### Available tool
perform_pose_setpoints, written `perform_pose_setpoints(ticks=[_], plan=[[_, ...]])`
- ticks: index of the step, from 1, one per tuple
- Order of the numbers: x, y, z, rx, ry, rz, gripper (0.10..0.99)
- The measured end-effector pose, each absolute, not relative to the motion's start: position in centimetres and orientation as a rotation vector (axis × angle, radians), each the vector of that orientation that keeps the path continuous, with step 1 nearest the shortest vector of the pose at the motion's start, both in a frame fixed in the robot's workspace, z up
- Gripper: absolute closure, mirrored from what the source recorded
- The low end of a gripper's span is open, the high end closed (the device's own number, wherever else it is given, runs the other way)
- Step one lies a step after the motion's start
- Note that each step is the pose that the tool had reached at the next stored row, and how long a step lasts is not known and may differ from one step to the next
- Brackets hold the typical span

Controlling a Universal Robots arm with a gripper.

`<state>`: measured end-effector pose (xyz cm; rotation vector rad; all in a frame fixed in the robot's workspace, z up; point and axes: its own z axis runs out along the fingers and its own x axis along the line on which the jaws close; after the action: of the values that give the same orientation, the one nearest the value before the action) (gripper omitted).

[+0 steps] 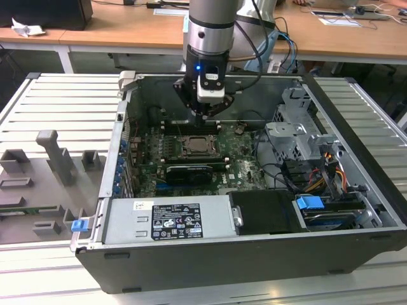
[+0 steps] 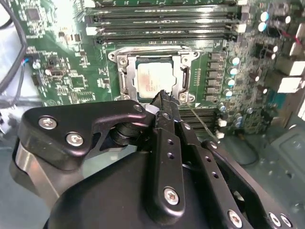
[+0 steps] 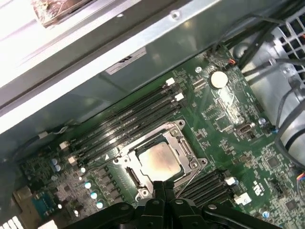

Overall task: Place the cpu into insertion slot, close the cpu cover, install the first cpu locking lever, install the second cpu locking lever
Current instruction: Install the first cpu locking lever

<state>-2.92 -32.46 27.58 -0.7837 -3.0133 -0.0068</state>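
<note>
Silvery cpu (image 3: 159, 160) lies just beneath end effector (image 3: 164, 187).

In the second wrist view the gripper (image 2: 163, 97) stands in the foreground. Its black fingers are pressed together, and nothing is visible between them. The tip is just at the near edge of the socket. In the socket the cpu (image 2: 152, 78) lies flat, and the cpu cover (image 2: 184, 76) lies around it as a silvery frame. Beyond, long dark memory slots (image 2: 167, 21) run across the green board (image 2: 66, 81).
</note>
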Motion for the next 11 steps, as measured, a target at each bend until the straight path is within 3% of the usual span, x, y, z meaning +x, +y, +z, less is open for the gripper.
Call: perform_pose_setpoints(ticks=[11], plan=[[-2.77, -32.46, 27.57, -0.470, -3.078, -0.002, 0.980]])
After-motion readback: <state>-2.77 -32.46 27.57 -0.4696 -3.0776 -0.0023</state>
